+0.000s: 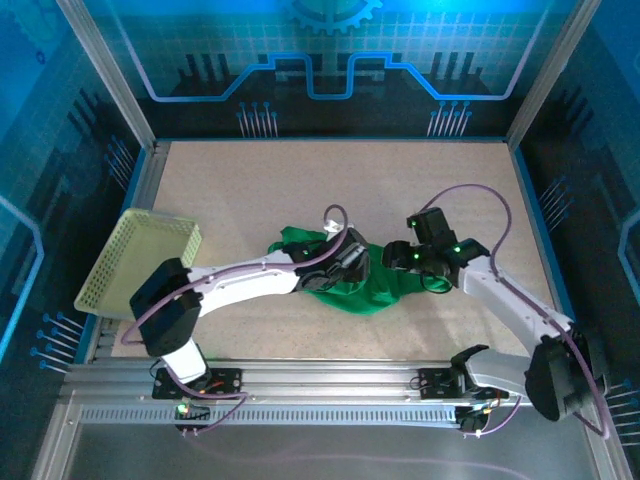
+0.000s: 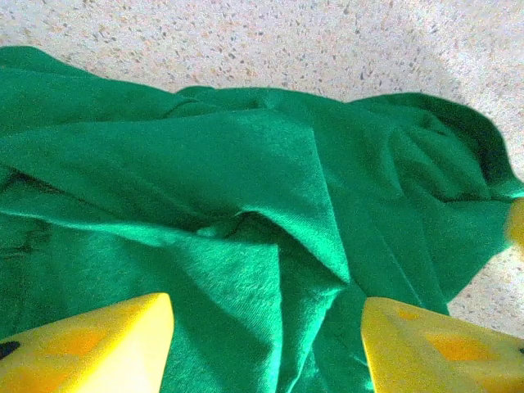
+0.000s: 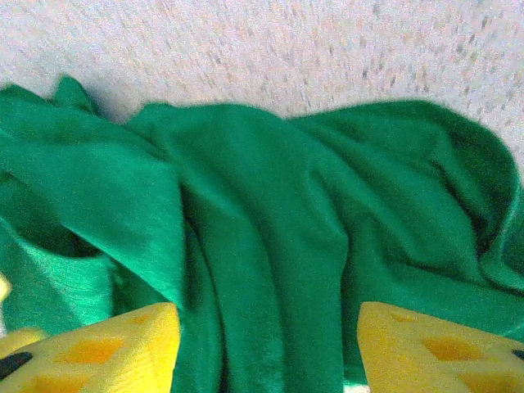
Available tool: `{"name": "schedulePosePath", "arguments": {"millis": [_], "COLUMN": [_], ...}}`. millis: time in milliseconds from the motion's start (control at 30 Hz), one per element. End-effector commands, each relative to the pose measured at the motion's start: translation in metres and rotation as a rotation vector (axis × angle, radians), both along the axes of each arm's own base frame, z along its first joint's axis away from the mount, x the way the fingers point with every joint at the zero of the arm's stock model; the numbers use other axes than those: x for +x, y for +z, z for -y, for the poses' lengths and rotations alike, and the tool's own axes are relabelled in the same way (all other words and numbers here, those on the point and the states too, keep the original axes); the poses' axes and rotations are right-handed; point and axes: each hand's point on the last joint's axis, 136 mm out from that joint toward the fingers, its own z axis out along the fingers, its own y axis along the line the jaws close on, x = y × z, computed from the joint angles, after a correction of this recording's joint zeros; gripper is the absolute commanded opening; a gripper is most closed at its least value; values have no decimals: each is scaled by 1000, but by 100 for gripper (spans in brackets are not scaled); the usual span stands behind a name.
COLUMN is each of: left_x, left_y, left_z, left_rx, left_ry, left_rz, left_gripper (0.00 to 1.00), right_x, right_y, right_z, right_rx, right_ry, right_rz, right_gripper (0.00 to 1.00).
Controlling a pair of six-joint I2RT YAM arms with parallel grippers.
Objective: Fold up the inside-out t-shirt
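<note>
Speckled table [image 1: 300, 180], bunched green t-shirt [image 1: 372, 292], pale basket [image 1: 140, 262] well apart left

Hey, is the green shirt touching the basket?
Apart. The top view shows bare table between the shirt at the centre and the basket at the left edge.

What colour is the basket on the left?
The basket is pale yellow-green, clearest from the top camera.
</note>
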Motion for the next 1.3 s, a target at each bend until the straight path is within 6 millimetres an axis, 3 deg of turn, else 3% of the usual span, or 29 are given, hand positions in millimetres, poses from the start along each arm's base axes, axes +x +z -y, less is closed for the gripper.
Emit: {"name": "schedulePosePath", "arguments": {"millis": [0, 233, 400, 467, 600, 700, 800, 900, 1033, 1133, 1267], "left_x": [-1, 7, 8, 4, -17, -36, -48, -57, -64, -69, -76], "left_y": [-10, -24, -20, -14, -5, -6, -17, -27, -34, -34, -37], "left_z": [-5, -14, -26, -28, -30, -43, -61, -63, -58, -48, -31], "left_rx": [97, 207, 257, 198, -44, -196, -241, -279, -351, -405, -422], "left_ry": [9, 46, 55, 42, -18, -13, 26, 24, 9, -31, -101], "left_rz": [-33, -30, -1, 29, 94, 117, 106, 80, 59, 56, 34], "left_gripper": [59, 43, 9, 1, 0, 0, 0, 0, 0, 6, 14], "right_x": [3, -3, -2, -1, -1, -4, -9, -10, -8, 0, 8], "right_y": [10, 9, 8, 7, 7, 9, 13, 13, 8, -9, -39], "right_z": [7, 6, -3, -10, -37, -64, -94, -112, -118, -106, -96], "right_rx": [25, 61, 85, 92, 89, 81, 77, 14, -85, -186, -208], "right_ry": [-43, -41, -4, 28, 139, 240, 342, 394, 399, 333, 275], "right_rz": [44, 54, 54, 47, 57, 75, 101, 118, 119, 65, -27], "right_gripper": [63, 65, 65, 64, 62, 56, 50, 49, 52, 59, 48]}}
